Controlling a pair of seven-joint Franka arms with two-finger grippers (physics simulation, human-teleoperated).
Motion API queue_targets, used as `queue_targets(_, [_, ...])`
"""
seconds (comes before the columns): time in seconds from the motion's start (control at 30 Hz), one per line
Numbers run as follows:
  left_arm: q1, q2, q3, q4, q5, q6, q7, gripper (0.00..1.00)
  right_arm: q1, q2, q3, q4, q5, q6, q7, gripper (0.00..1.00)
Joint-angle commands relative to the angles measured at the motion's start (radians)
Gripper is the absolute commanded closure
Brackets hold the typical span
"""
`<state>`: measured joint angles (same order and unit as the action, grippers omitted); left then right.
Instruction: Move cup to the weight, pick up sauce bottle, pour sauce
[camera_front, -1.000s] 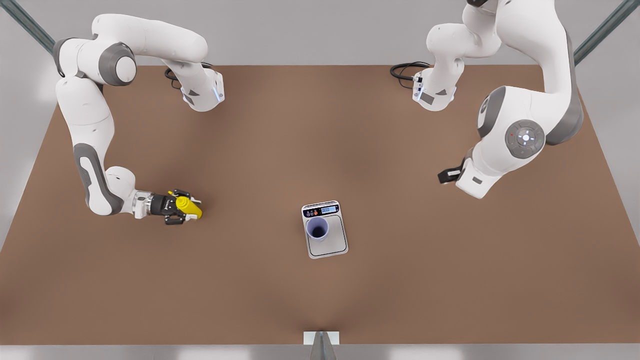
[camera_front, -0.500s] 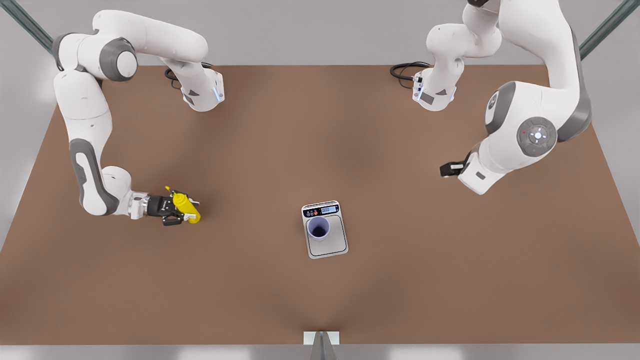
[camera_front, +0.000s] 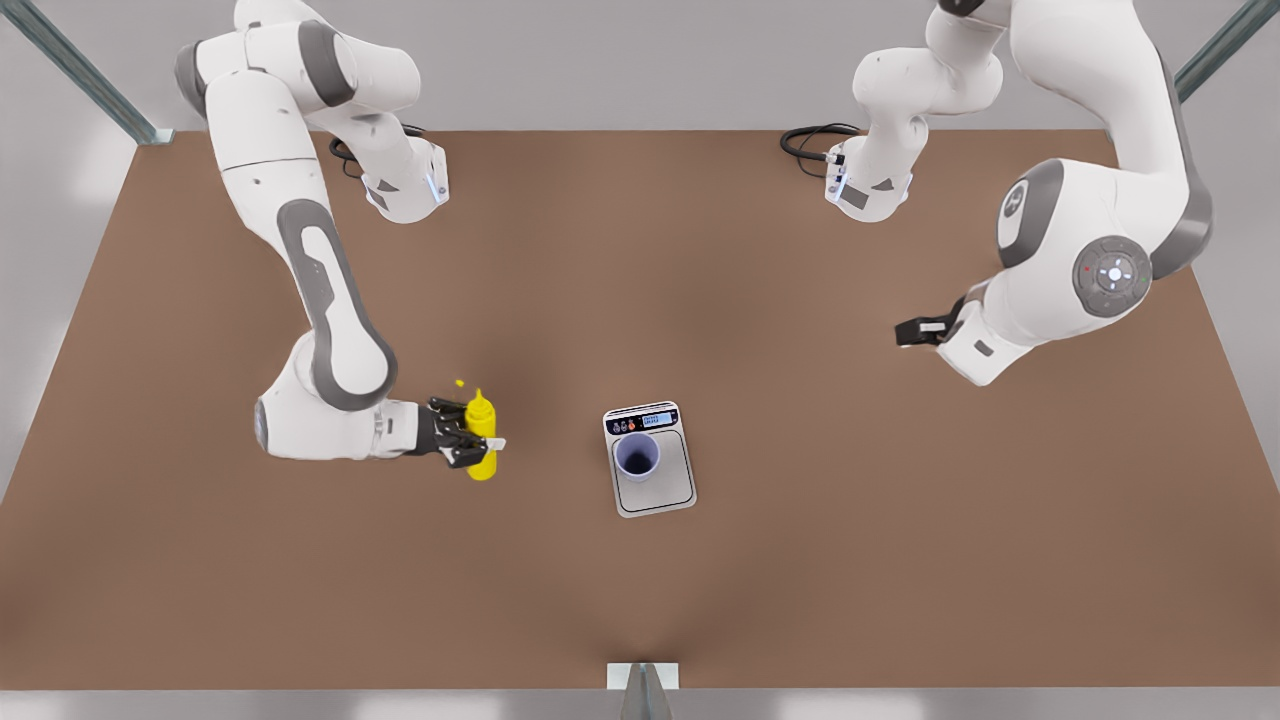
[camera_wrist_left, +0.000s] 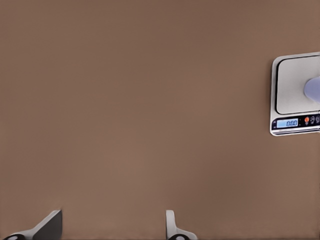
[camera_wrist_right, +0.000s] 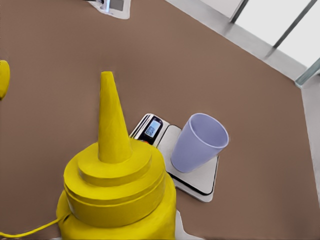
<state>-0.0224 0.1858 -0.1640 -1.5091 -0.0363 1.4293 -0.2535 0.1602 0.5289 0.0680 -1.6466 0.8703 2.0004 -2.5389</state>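
Setting: simulated robot test cell.
Evidence: bare brown tabletop (camera_front: 820, 560), grey walls, metal frame struts (camera_front: 85, 75), two mounted arms.

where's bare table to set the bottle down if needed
Bare brown table lies on the front view's right of the weight, and between the sauce bottle and weight. Crowded: the weight's platform, holding the cup, and around the right claw.

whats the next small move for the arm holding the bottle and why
Probably carry the sauce bottle sideways toward the cup, staying upright until the nozzle is over the rim. The right gripper is shut on the bottle, which is well short of the cup at the front view's left. The cup already stands on the scale. The left gripper waits open, away from them.
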Motion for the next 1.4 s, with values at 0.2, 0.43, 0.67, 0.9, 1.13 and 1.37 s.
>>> queue_targets(0.2, [0.021,0.032,0.0,0.003,-0.014,0.029,0.132,0.0,0.206,0.052,0.0,0.214,-0.66,0.123,1.552,0.38])
queue_targets(0.43, [0.024,0.029,-0.002,0.001,-0.016,0.029,0.166,0.0,0.352,0.237,-0.074,0.479,-0.792,0.104,1.645,0.45])
queue_targets(0.67, [0.026,0.029,-0.003,0.001,-0.013,0.028,0.165,0.0,0.496,0.356,-0.26,0.617,-0.89,0.078,1.642,0.45])
queue_targets(0.9, [0.027,0.026,-0.003,0.001,-0.013,0.025,0.165,0.0,0.625,0.365,-0.312,0.614,-1.137,0.058,1.642,0.45])
queue_targets(1.13, [0.024,0.026,-0.005,0.001,-0.013,0.023,0.165,0.0,0.662,0.388,-0.312,0.607,-1.33,0.058,1.634,0.45])
queue_targets(1.37, [0.019,0.026,-0.006,0.003,-0.011,0.01,0.16,0.0,0.687,0.421,-0.318,0.607,-1.436,0.058,1.631,0.45])
